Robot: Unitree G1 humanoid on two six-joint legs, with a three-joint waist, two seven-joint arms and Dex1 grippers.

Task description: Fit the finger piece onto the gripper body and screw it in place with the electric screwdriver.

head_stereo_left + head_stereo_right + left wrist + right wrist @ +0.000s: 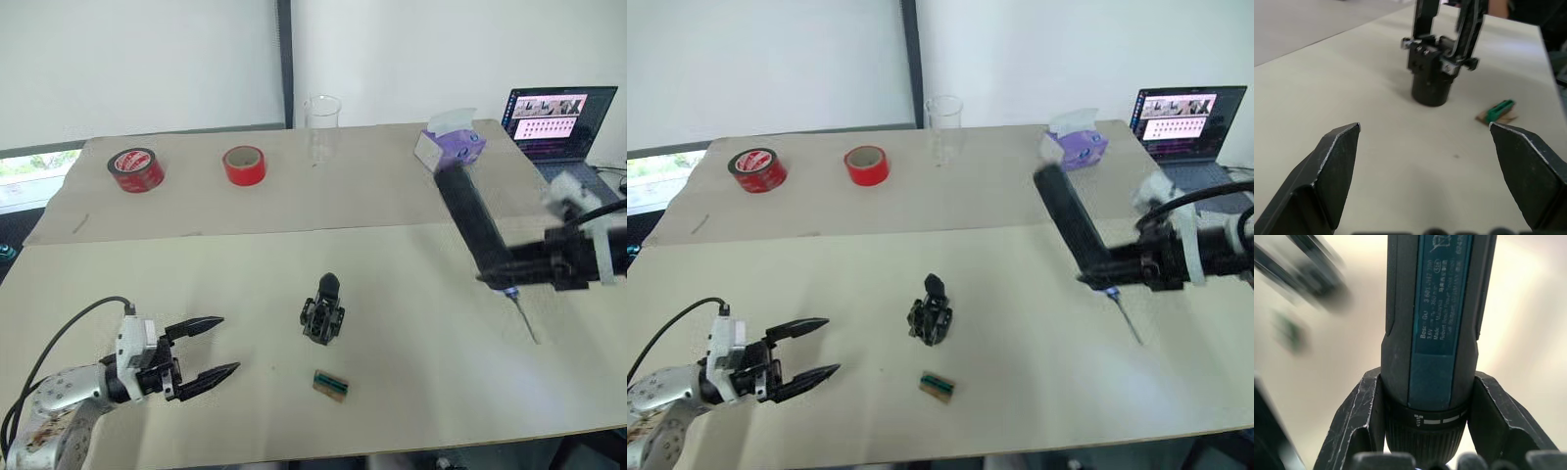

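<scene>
The gripper body (322, 315) stands near the middle of the table, a small black block on a rounded base (1432, 90). A black prong, the finger piece (329, 287), rises from its top; I cannot tell whether it is seated. My left gripper (229, 344) hovers open low over the table to the left of the body, fingertips pointing toward it. At the right, my right gripper (534, 266) is shut on the electric screwdriver (475, 220), held tilted above the table. Its thin bit (526, 321) points down toward the surface. The right wrist view has the screwdriver barrel (1435, 308) clamped between both fingers (1359, 416).
A small green-and-tan block (331, 385) lies just in front of the gripper body. Along the back stand two red tape rolls (135, 169) (244, 164), a clear glass beaker (321, 127), a purple tissue box (449, 145) and an open laptop (558, 117).
</scene>
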